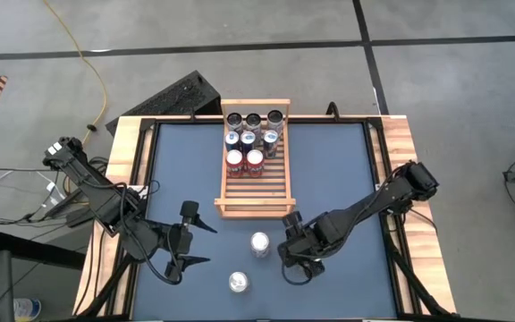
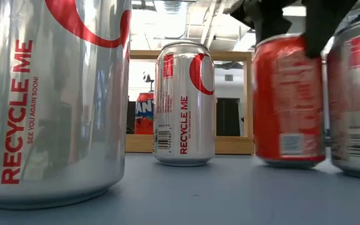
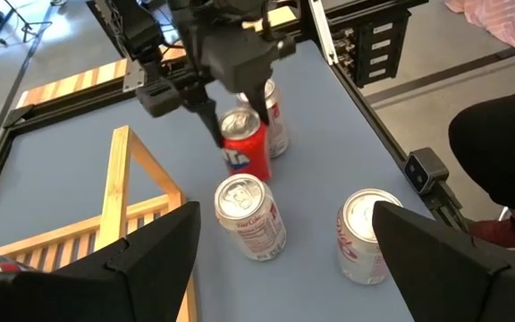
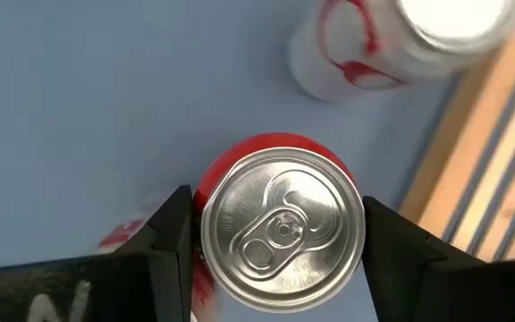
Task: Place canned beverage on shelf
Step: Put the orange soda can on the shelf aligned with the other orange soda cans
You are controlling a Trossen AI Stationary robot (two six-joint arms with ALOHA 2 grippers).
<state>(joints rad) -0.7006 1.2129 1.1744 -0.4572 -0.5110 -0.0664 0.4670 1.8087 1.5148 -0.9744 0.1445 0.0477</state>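
A red can stands on the blue table just in front of the shelf's near right corner. My right gripper is over it, shut on it. The light-wood slatted shelf lies at the table's far middle, with several cans standing on its far half. Its near half is bare. My left gripper is open and empty, left of the loose cans. My right gripper pinches the red can's upper wall between its two fingers, one finger on each side just below the rim. The fingers come from above, pointing down. The can leans slightly; I cannot tell whether its base is off the table.
A silver can stands between the two grippers and another nearer the front edge. A third silver can stands right beside the red one. A person in dark clothes is beside the table.
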